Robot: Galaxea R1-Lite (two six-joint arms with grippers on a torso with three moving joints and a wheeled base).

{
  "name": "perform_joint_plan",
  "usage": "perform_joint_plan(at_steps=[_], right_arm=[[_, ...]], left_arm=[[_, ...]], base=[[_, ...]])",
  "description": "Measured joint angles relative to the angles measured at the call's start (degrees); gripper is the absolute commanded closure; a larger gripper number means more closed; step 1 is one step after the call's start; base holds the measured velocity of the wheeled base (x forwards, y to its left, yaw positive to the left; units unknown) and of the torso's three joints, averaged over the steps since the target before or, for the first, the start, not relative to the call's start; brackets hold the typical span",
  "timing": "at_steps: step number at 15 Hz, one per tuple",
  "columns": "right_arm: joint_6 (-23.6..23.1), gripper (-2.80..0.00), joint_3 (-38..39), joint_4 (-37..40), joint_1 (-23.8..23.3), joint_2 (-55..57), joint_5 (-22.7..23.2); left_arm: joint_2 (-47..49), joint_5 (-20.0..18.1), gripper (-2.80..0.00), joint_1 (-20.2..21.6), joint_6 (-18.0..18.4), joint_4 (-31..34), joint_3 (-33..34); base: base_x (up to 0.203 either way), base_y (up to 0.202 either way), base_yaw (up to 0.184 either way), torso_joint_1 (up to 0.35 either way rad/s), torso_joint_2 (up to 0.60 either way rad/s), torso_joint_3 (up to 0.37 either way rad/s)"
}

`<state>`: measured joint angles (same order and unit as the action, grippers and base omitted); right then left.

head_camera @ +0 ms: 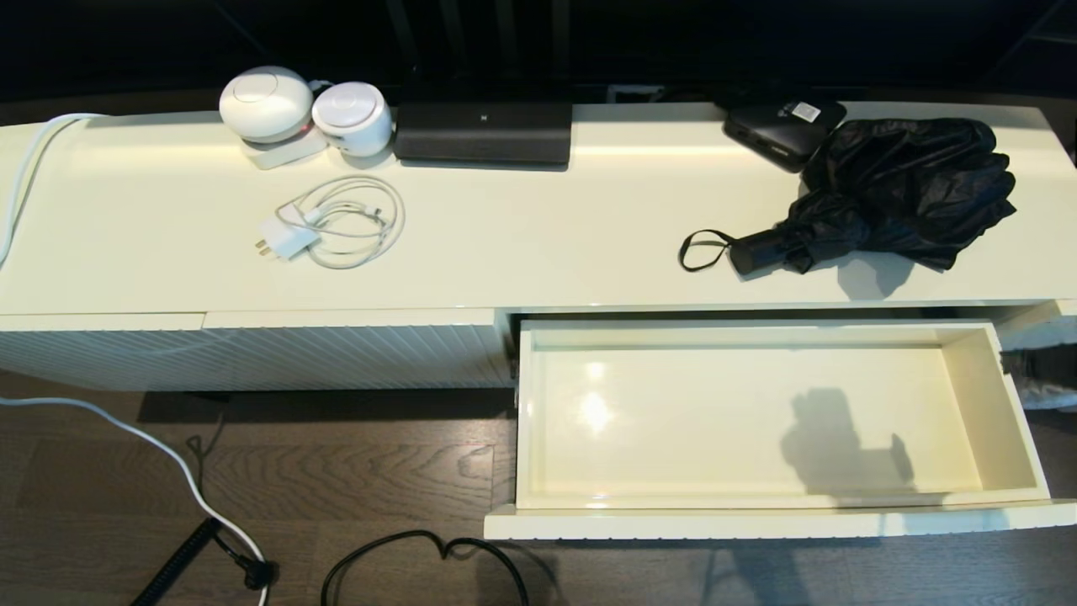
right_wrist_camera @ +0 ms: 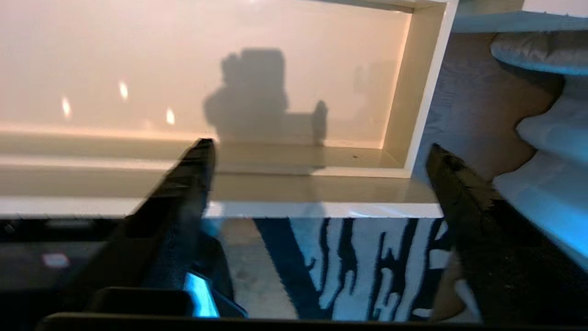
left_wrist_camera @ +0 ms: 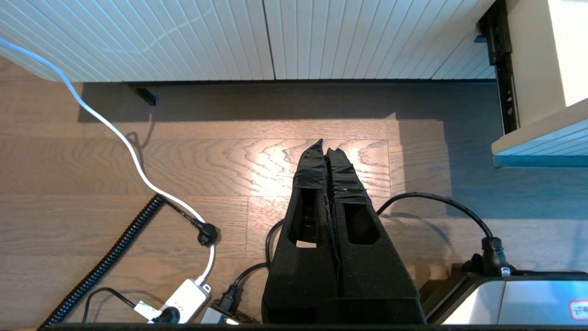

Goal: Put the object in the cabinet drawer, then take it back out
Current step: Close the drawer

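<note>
- The cabinet, a long, low, cream-white unit, is seen spanning the head view; its top carries all loose items.
- The cabinet drawer is pulled fully out below the right half of the cabinet's front edge. Its interior is seen bare, with only a shadow cast on the floor of the drawer.
- A ribbed front panel is located left of the drawer, flush under the front edge.
- The umbrella is laid on the cabinet top near the right end, outside the drawer. Its bunched fabric is directed toward the right rear corner; its stubby handle and wrist loop are directed toward the front edge.
- A black rectangular device is placed at the rear edge, near the middle.
- Two white round devices are set at the rear edge, left of centre.
- A coiled white charger cable is laid in front of them.
- A small black box with a white label is positioned at the rear edge, just beside the umbrella fabric.
- The right gripper is held low before the drawer front with its fingers spread wide, gripping nothing.
- The left gripper is parked over the wooden floor, fingers pressed together, empty.
</note>
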<state>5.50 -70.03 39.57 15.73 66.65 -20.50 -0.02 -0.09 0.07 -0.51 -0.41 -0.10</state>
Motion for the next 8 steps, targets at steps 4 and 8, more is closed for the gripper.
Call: perform_joint_plan(at_steps=[4,8], right_arm=[[-10.90,0.00,8.32,-0.02,1.54,-5.64,1.39],[-25.40,0.00,16.80,-0.77,3.10,-11.24,1.63]], left_arm=[[0.00,-0.01,0.00,0.00,0.00,0.00,0.00],[0.00,-0.01,0.00,0.00,0.02,0.00,0.00]], base=[[0.000,0.000,0.000,0.000,0.00,0.000],[0.000,0.000,0.000,0.000,0.00,0.000]])
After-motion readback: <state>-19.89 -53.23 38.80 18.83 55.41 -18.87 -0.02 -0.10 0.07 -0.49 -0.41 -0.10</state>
